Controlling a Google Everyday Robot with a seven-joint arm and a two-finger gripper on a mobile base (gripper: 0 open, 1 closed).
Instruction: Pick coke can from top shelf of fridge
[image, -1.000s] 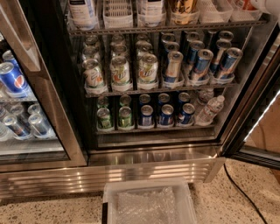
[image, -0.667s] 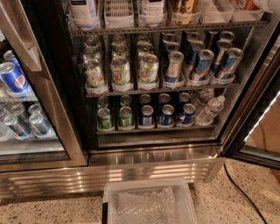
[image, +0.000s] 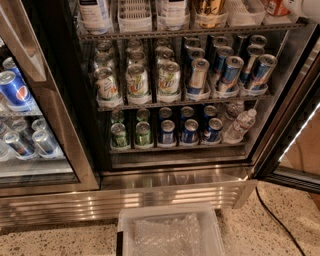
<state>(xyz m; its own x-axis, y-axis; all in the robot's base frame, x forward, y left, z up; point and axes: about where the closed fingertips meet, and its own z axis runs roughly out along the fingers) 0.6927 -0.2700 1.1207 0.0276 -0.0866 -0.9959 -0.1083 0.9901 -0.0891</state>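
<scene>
- We see the tool only as a white sliver in the top right corner; open or closed, we cannot tell.
- The coke can is at the right end of the top shelf of the fridge, just beside the tool and cut off by the frame edge.
- Versus the earlier frames, we spot the coke can shifted slightly left, but no shift in the other cans or the view.

My robot's body: one pale sliver, top right corner.

All I see of the machine from here is the smooth, white, rounded plastic casing of the claw, cut off by the top and right edges of the view. Its underside shades to pale grey. I cannot tell which part of the claw this is.
</scene>
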